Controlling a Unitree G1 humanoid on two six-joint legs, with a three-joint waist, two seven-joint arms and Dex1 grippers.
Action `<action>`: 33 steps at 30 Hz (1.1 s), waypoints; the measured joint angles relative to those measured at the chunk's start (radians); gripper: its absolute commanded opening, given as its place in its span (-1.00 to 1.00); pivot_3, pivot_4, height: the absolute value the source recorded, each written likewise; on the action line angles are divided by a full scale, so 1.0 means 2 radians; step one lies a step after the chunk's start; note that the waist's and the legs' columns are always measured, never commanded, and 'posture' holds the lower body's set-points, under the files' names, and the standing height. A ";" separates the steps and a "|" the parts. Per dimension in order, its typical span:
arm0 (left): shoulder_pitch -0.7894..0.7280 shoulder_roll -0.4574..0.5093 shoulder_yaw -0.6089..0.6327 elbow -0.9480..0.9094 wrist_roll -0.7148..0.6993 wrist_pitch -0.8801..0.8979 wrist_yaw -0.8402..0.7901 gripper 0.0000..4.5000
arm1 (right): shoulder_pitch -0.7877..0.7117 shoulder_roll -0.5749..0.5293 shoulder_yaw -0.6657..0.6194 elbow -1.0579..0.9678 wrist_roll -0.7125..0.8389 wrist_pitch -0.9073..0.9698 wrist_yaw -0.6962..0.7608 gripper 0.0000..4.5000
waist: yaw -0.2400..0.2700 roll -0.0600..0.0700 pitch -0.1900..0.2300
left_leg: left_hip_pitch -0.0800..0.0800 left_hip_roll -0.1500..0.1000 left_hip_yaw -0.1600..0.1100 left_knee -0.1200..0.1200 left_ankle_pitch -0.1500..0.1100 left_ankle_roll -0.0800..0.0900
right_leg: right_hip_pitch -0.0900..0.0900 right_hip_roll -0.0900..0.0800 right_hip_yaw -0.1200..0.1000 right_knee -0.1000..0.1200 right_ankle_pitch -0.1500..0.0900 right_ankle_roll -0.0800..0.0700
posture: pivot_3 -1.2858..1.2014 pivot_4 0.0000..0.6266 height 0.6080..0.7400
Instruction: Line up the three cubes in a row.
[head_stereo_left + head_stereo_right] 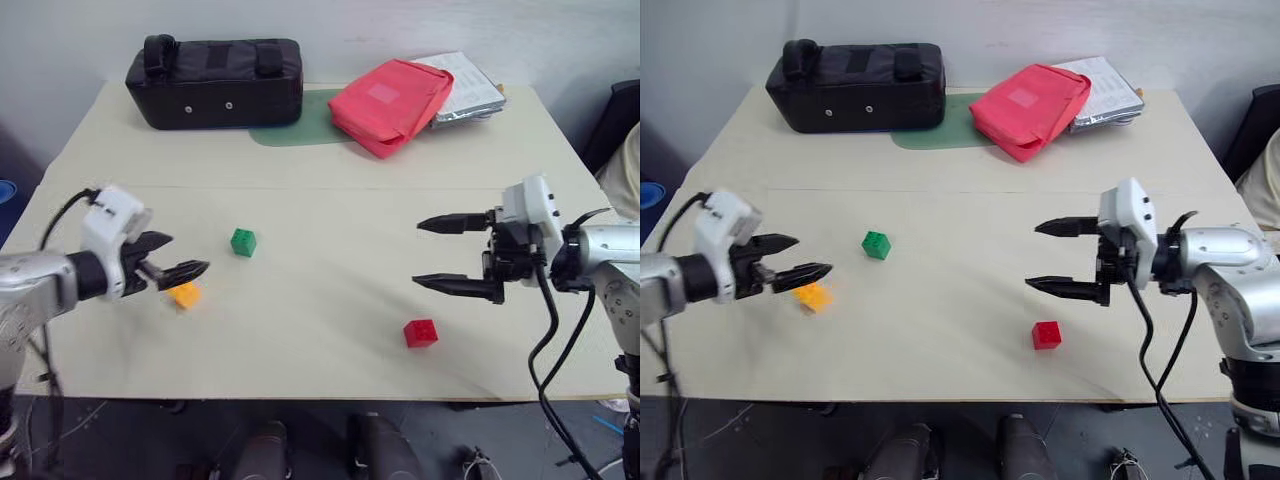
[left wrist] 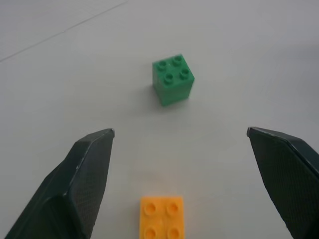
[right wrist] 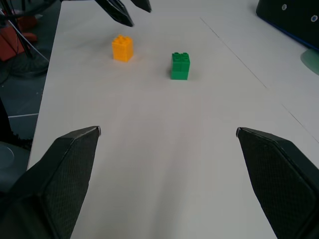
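Three cubes lie apart on the beige table. The green cube sits left of centre, and the orange-yellow cube lies nearer the front edge to its left. The red cube rests at the front right. My left gripper is open and hovers just above the orange-yellow cube. In the left wrist view that cube shows between the fingers, with the green cube beyond. My right gripper is open and empty, pointing left, above and behind the red cube.
A black bag stands at the back left. Beside it lie a red fabric pouch, a green mat and a stack of papers at the back right. The table's front edge runs just below the red cube.
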 measured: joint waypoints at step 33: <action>-0.240 -0.205 -0.188 0.326 0.154 0.010 0.084 -0.33 | 0.058 0.032 0.003 -0.065 0.012 -0.002 -0.062 1.00 | 0.005 -0.001 0.000 | -0.001 0.000 0.000 0.003 0.001 0.000 | 0.000 0.000 0.000 0.001 0.000 0.001 | 0.03 -0.52 1.00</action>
